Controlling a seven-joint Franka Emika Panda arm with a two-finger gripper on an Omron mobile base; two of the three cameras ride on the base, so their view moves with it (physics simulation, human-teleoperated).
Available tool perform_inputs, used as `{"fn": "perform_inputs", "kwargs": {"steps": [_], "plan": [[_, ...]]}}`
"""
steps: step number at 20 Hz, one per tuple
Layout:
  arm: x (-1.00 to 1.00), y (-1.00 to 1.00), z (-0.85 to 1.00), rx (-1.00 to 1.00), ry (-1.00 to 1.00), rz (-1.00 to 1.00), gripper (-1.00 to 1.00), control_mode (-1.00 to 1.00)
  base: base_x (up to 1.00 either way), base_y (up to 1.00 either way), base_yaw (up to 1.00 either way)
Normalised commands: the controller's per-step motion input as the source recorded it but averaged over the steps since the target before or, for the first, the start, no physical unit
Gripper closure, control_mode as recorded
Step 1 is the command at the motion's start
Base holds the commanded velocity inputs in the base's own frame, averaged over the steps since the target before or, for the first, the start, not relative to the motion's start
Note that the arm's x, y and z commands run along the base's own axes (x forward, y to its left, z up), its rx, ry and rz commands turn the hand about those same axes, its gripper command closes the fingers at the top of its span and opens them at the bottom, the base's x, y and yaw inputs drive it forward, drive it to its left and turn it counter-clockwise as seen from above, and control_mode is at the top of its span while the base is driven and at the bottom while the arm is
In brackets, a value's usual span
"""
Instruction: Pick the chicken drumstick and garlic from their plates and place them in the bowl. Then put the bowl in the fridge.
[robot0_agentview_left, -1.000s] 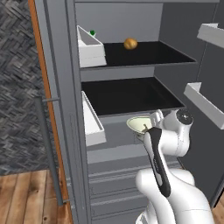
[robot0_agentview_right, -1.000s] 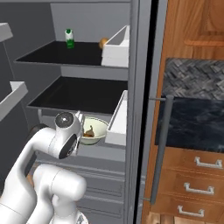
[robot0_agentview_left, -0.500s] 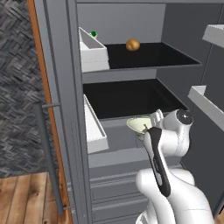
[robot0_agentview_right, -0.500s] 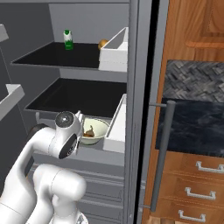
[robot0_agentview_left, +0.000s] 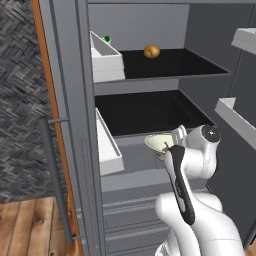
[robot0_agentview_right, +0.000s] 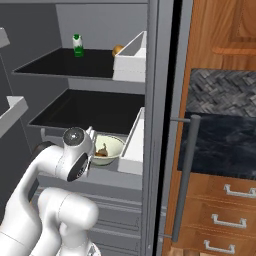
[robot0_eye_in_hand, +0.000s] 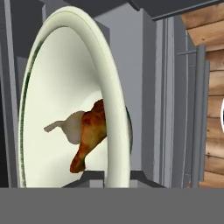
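My gripper pinches the rim of the round cream-white bowl, with the reddish-brown chicken drumstick and pale garlic inside, in the tall grey fridge, so I should let go of it and draw back.

Inside the fridge: one bowl, one drumstick, one garlic, one bottle, one golden ball.
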Motion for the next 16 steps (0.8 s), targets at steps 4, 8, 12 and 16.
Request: {"fn": "perform_inputs", "kwargs": {"steps": [4,8,12,16], "plan": [[0.00,0.00,0.00,0.00,0.00,0.00,1.00,-1.00,0.00,0.00,0.00],[0.00,0.00,0.00,0.00,0.00,0.00,1.00,-1.00,0.00,0.00,0.00],[-0.07,0.00,0.00,0.00,-0.01,0.02,1.00,-1.00,0.00,0.00,0.00],[-0.49,0.05,0.07,0.00,-0.24,0.08,1.00,-1.00,0.00,0.00,0.00]]}}
